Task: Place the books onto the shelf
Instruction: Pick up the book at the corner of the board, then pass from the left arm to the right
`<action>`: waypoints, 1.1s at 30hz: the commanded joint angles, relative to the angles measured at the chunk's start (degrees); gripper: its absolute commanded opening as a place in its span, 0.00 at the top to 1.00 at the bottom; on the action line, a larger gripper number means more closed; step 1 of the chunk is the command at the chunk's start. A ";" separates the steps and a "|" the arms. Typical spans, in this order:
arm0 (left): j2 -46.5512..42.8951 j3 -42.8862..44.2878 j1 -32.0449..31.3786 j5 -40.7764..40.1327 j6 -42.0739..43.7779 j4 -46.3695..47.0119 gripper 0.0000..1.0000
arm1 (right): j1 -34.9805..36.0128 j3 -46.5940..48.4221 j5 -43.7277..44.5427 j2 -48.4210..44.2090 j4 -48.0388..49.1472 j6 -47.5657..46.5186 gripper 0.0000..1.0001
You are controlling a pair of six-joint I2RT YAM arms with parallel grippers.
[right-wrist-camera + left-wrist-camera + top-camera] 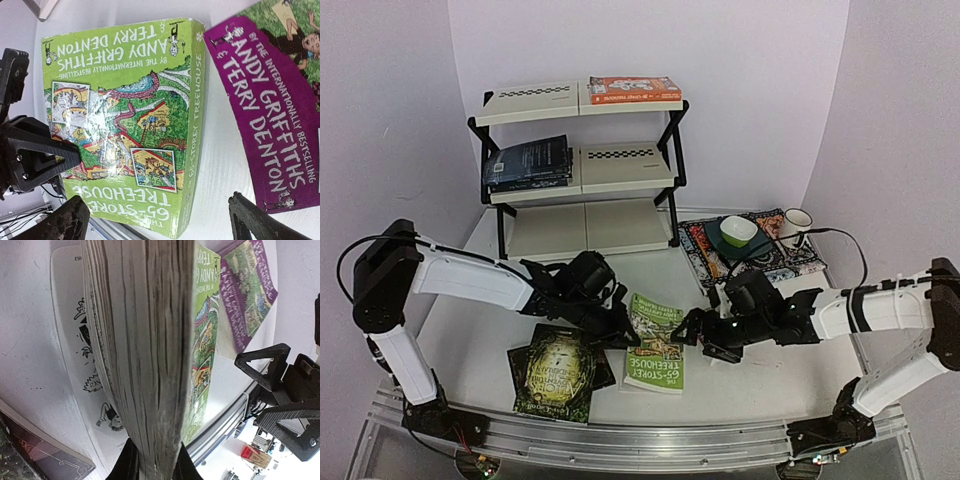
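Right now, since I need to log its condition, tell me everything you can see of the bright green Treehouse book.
The green book is a thick paperback, glossy cover face up, showing a cartoon treehouse and the words 65-Storey Treehouse, Andy Griffiths and Terry Denton. The cover looks creased, the page edges aged. It lies on the table, the left gripper shut on its page edge, a purple book close beside its spine.

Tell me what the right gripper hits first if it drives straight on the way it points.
Most likely the green book, which fills the view just ahead between the right gripper's open fingers. How near it is, the pictures don't settle.
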 commanded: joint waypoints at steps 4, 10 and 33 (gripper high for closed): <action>-12.51 1.25 3.42 8.73 2.61 8.23 1.00 | -2.89 1.75 -3.29 -9.54 -1.58 -4.42 0.02; -17.03 2.82 6.82 17.18 2.76 8.82 1.00 | -3.01 11.86 -3.25 -19.86 -16.99 -24.44 0.05; -20.74 9.59 14.67 50.18 -4.63 8.73 1.00 | -2.65 22.74 -17.58 -31.54 -33.40 -130.63 0.21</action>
